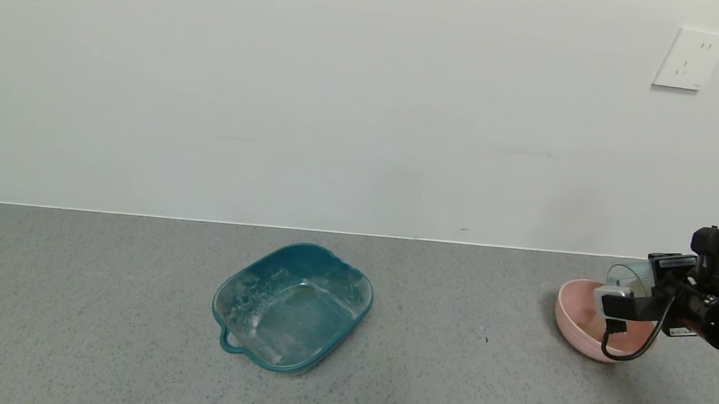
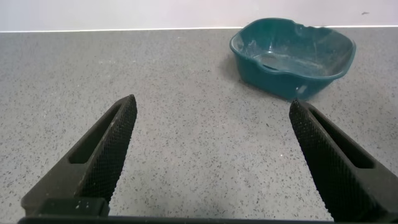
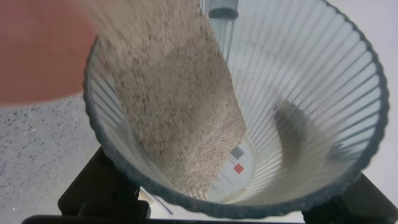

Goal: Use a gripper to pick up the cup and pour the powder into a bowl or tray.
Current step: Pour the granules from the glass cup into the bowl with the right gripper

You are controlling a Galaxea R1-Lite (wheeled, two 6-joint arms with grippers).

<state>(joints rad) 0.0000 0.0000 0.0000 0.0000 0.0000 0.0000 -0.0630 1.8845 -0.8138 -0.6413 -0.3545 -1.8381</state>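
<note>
My right gripper [image 1: 638, 286] is at the far right of the counter, shut on the ribbed pale blue-green cup [image 1: 628, 275]. It holds the cup tipped on its side over the pink bowl [image 1: 576, 315]. In the right wrist view I look into the cup [image 3: 305, 93]. Pale powder [image 3: 174, 106] lies in a band along its lower wall and runs over the rim toward the pink bowl [image 3: 37, 56]. The black fingers [image 3: 99, 193] grip the cup's outside. My left gripper [image 2: 211, 109] is open and empty, high over bare counter, and shows only in its own wrist view.
A teal squarish tray [image 1: 293, 304] with a small handle and whitish residue sits mid-counter; it also shows in the left wrist view [image 2: 292, 53]. The grey speckled counter [image 1: 92, 308] ends at a white wall. A wall socket [image 1: 690, 59] is at the upper right.
</note>
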